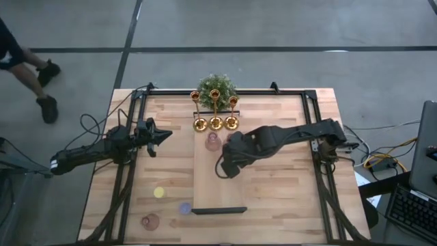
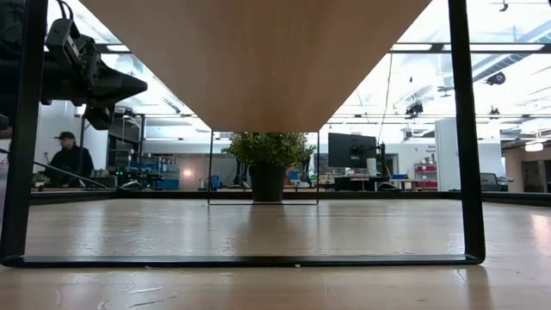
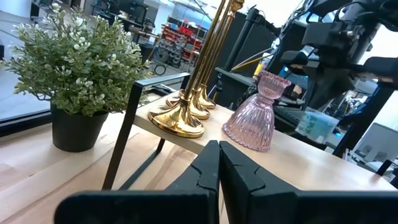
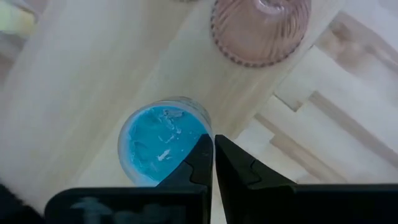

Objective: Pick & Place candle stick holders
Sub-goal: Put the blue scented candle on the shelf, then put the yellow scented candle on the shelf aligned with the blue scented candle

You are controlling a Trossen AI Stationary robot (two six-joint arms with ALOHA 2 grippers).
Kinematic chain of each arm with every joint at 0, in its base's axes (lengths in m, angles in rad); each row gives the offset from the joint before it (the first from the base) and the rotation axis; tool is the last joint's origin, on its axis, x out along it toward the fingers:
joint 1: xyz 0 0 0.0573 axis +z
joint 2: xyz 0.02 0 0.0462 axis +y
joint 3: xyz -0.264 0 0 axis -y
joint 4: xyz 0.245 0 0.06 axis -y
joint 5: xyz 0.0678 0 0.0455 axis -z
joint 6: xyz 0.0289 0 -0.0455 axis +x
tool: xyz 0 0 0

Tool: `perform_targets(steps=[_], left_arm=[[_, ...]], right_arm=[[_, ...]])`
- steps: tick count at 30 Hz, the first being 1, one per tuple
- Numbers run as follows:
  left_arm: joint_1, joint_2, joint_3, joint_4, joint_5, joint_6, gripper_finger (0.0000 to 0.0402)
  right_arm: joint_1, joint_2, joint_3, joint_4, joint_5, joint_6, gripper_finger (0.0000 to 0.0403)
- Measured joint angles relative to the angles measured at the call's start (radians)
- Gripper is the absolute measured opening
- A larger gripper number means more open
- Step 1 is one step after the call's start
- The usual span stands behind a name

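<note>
Three gold candle stick holders [image 1: 216,123] stand on their round bases at the far end of a raised wooden shelf [image 1: 205,184]. A pink glass holder [image 1: 213,141] stands just in front of them. My right gripper [image 1: 225,167] hovers over the shelf's middle, pointing steeply down, shut on a small blue round holder [image 4: 163,149] that it hides in the high view. On the table at the near left lie a yellow holder [image 1: 159,193], a purple one [image 1: 185,208] and another pink glass one [image 1: 150,221]. My left gripper [image 1: 164,135] waits shut and level, left of the shelf. My right gripper pinches the blue holder's rim [image 4: 202,134] on one side, one finger over the blue inside and the other outside the wall. The fingers come from above, slanting down. The holder sits upright below the fingertips, above the shelf board; whether it is clear of the board, I cannot tell.
A bushy green plant [image 1: 217,87] in a dark pot stands at the table's far edge behind the gold holders. The shelf stands on a black frame [image 2: 250,258]. A person [image 1: 27,68] walks on the floor beyond the table's far left corner.
</note>
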Motion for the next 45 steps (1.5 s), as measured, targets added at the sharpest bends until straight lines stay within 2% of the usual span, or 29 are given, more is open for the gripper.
perform_targets(steps=[9,24,34,40,45], left_arm=[[0.0,0.0,0.0,0.0,0.0,0.0,0.001],[0.0,0.001,0.0,0.0,0.0,0.0,0.001],[0.0,0.001,0.0,0.0,0.0,0.0,0.001],[0.0,0.001,0.0,0.0,0.0,0.0,0.001],[0.0,0.001,0.0,0.0,-0.001,0.002,0.001]], right_arm=[[0.002,0.098,0.091,-0.067,0.0,-0.054,0.0008],[0.002,0.08,0.082,-0.067,0.0,-0.065,0.001],[0.002,0.067,0.082,-0.059,0.0,-0.069,0.0078],[0.002,0.016,0.082,0.014,0.001,-0.087,0.0112],[0.003,-0.042,0.082,0.066,0.071,-0.097,0.0123]])
